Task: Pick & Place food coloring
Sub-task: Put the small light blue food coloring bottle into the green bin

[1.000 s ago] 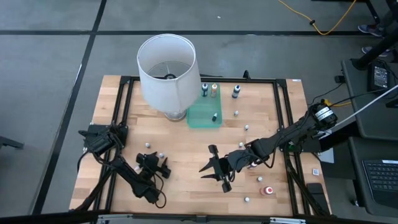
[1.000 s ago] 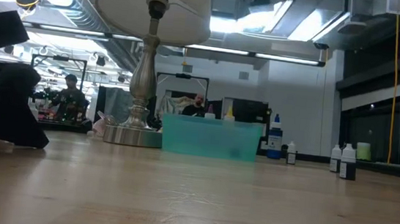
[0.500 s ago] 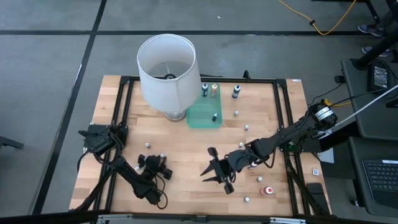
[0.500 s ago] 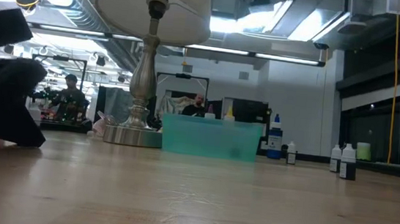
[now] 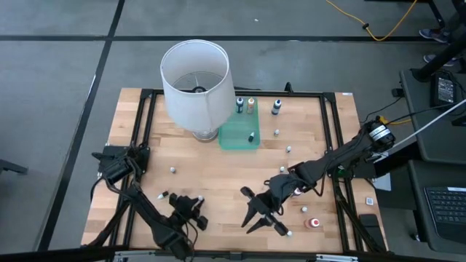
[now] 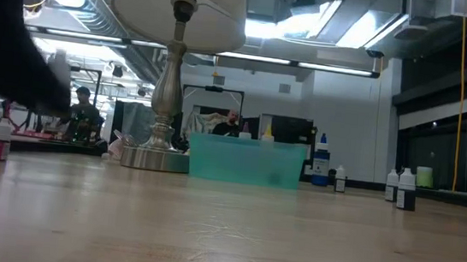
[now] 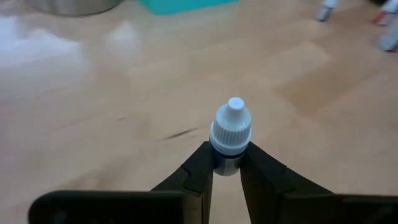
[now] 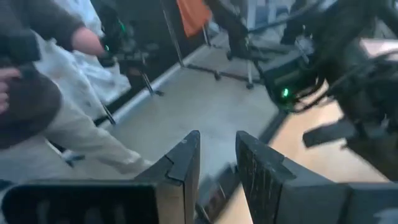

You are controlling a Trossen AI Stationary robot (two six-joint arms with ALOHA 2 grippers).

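While the left gripper (image 7: 226,167) reaches low over the table's near-left part, its jaws clench a white-capped food coloring bottle (image 7: 229,135). Nearby, the right gripper (image 5: 256,211) points toward the near edge, fingers slightly parted, holding nothing.

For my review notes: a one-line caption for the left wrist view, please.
Left gripper shut on a white-capped food coloring bottle, above the wooden table.

A white lampshade (image 5: 195,78) on a silver lamp base (image 6: 157,137) stood at the wooden table's (image 5: 218,171) eleven o'clock, a translucent green tray (image 5: 238,135) just beside it toward three o'clock. Beyond the table, a person (image 8: 43,118) stood on grey floor.
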